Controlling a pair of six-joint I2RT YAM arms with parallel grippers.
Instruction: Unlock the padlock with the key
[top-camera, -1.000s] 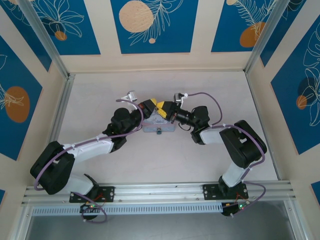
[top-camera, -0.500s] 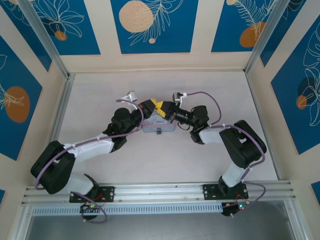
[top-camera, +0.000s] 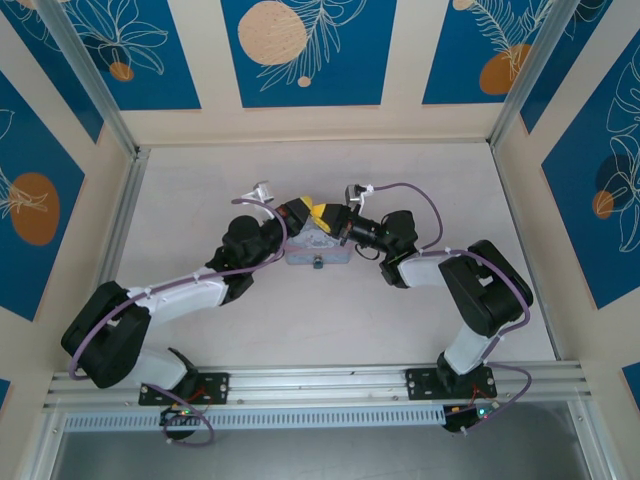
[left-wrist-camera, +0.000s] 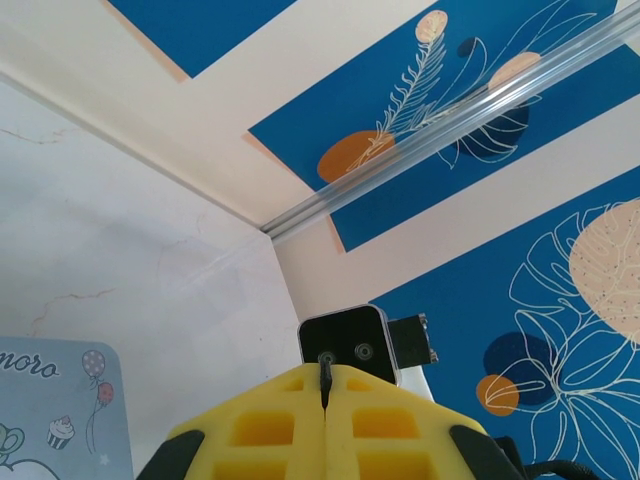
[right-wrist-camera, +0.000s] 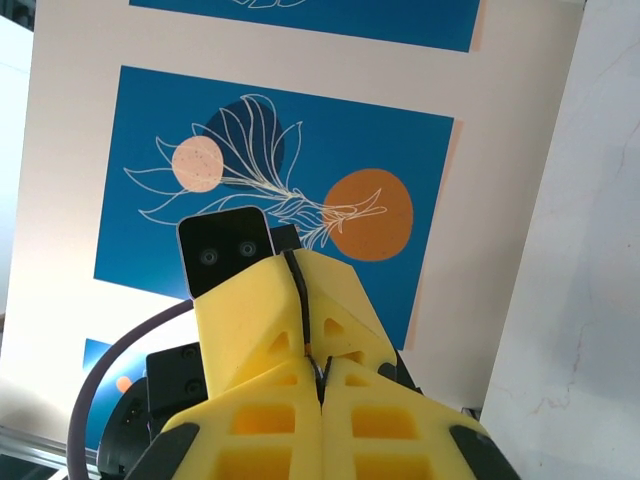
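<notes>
Key (left-wrist-camera: 325, 368) sits pinched at the left end effector's (left-wrist-camera: 326, 402) tip. Right end effector (right-wrist-camera: 320, 378), pressed together, lies just beside it.

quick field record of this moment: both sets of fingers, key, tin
left fingers: shut, a thin dark key sticking out between the tips
right fingers: shut, tip to tip with the left fingers; what they pinch is too small to tell
tin: pale blue, printed, on the table, just on the near side of the meeting fingertips
arms: bent inward, meeting mid-table
</notes>
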